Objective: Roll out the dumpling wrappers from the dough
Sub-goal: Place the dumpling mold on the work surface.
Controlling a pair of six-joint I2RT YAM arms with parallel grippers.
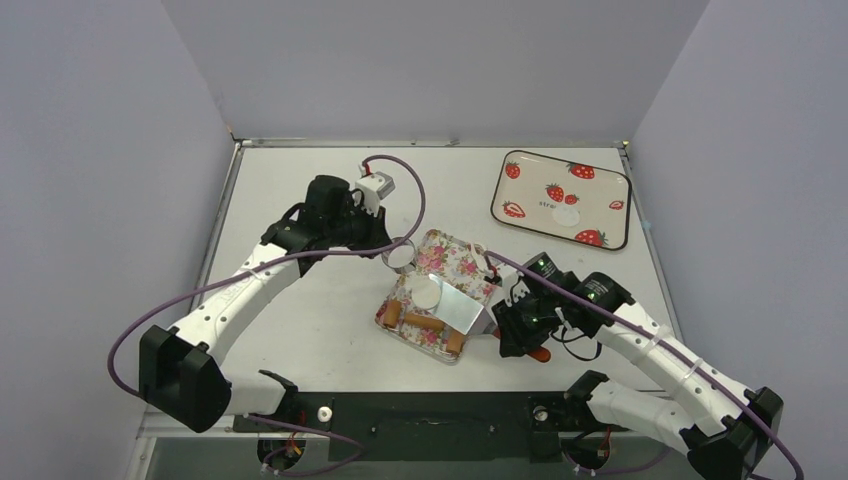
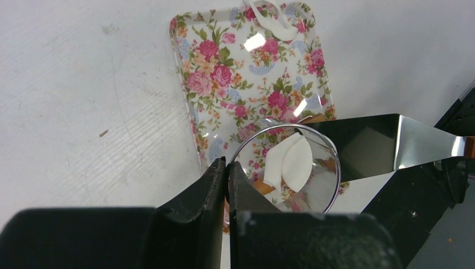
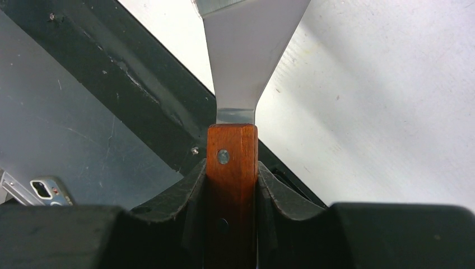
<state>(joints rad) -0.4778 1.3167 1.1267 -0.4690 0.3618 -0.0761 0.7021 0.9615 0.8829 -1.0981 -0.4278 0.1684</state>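
The job looks well under way but not finished. One of the dumpling wrappers point(image 1: 567, 215) already lies flat on the strawberry tray point(image 1: 600, 215) at the far right of the table, well apart from the work area. A second wrapper point(image 1: 427, 292) sits as a white disc on the floral tray point(image 2: 224, 73), just beyond the brown wooden roller point(image 1: 424, 322), which rests on the same tray. The left gripper point(image 2: 227, 167) has its fingers pinched together on the rim of the clear ring point(image 2: 336, 168), holding it over the far left part of the floral tray, so cutting of this disc appears to be done. The right gripper point(image 3: 232, 168) is clamped on the red-brown handle of the spatula point(image 2: 381, 145), whose shiny blade lies over the floral tray right beside the second wrapper. Whether the blade edge is already under the disc cannot be told from these views. A thin white strip of dough point(image 2: 274, 25), probably an offcut, lies at the tray's far end. What remains, by this reading, is to lift the second wrapper with the spatula and carry it to the strawberry tray, then perhaps to work the leftover dough.
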